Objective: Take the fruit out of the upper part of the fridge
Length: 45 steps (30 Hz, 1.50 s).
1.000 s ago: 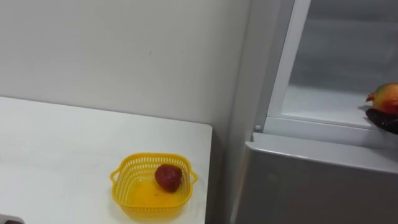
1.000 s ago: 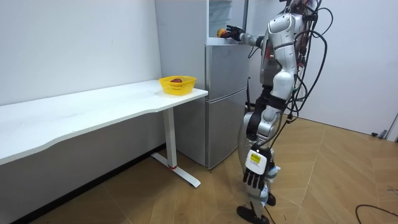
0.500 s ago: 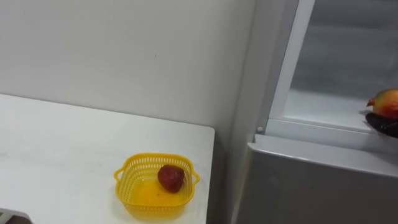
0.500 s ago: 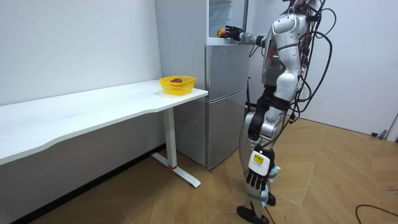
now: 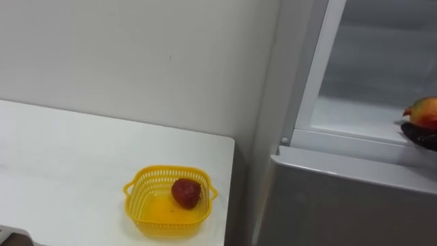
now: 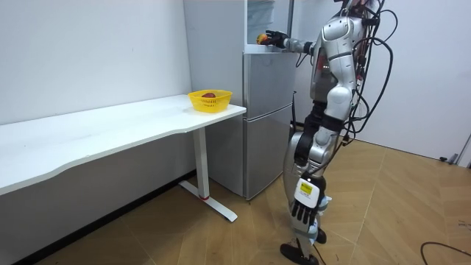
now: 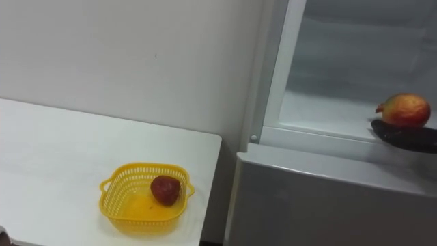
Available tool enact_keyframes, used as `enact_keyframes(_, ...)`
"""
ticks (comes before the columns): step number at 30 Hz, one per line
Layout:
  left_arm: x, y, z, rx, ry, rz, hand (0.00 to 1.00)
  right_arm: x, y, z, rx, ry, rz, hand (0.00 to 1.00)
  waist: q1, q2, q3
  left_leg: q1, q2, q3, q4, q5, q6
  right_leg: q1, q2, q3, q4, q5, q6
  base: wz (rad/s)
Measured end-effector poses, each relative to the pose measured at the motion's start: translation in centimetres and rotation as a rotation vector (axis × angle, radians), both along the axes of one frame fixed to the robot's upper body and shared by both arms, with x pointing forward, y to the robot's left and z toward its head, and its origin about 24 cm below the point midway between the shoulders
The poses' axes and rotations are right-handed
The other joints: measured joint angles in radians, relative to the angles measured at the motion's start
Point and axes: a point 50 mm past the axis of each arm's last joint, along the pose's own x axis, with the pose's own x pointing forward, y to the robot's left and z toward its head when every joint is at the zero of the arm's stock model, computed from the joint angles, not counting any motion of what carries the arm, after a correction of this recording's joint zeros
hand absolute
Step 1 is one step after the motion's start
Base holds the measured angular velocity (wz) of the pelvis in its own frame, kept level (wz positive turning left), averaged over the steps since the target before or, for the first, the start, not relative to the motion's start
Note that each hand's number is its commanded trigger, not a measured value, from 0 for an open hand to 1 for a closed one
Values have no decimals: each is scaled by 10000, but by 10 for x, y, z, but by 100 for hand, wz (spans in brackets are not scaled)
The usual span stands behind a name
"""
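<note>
A red-and-yellow fruit sits at the front edge of the open upper fridge compartment. My right hand reaches in from the right, its dark fingers extended just in front of the fruit. The room view shows me standing upright in front of the fridge, right arm stretched out at shoulder height to the fruit. My left hand hangs beside my leg with relaxed fingers.
A yellow basket holding a dark red fruit stands on the white table, near the corner next to the fridge. The lower fridge door is closed. A white wall runs behind the table.
The eye view has shifted slightly. My right hand and the fruit stay at the same spot on the fridge shelf's edge.
</note>
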Motion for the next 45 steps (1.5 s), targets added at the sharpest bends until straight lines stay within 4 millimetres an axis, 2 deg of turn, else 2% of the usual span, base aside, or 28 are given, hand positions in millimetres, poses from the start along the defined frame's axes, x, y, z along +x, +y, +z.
enact_keyframes(16,1,1,0,-50,-55,8,0,2,5,1,-327,130,660,0,27,16,31,-25,33,-1,-23,25,-49,-66,13,2,27,-53,-65,0)
enact_keyframes(17,1,1,0,-50,-92,-12,0,2,5,1,-346,113,705,37,22,16,31,-39,35,1,-24,25,-49,-82,16,4,29,-47,-73,0)
enact_keyframes(18,1,2,1,-51,-137,-37,0,2,5,1,-355,103,730,85,18,18,30,-41,38,4,-24,25,-49,-84,18,5,30,-45,-75,0)
enact_keyframes(20,2,2,1,-57,-183,-57,0,2,5,1,-371,91,765,100,13,26,28,-41,39,7,-27,25,-49,-85,21,7,30,-44,-76,0)
enact_keyframes(28,2,3,1,-47,-197,-70,0,3,7,4,-584,28,1072,100,42,30,24,-42,48,34,-51,25,-51,-89,30,12,24,-42,-80,0)
enact_keyframes(36,3,5,2,9,-216,-115,0,1,1,14,-1159,48,896,100,307,33,30,-32,51,24,-28,38,-68,-107,42,11,-4,-44,-82,0)
enact_keyframes(39,4,8,3,62,-232,-147,0,2,2,17,-1199,-85,905,100,308,36,62,-33,59,-20,-30,40,-70,-93,53,-17,-16,-43,-83,1)
enact_keyframes(42,6,10,3,119,-296,-192,0,7,5,23,-1309,-232,1027,100,318,61,139,-44,60,-20,-55,42,-74,-81,61,-61,-83,-45,-86,2)
enact_keyframes(45,7,10,3,152,-305,-200,0,9,9,24,-1582,-133,1153,100,323,16,135,-40,64,-20,-88,43,-76,-57,74,-72,-157,-45,-86,0)
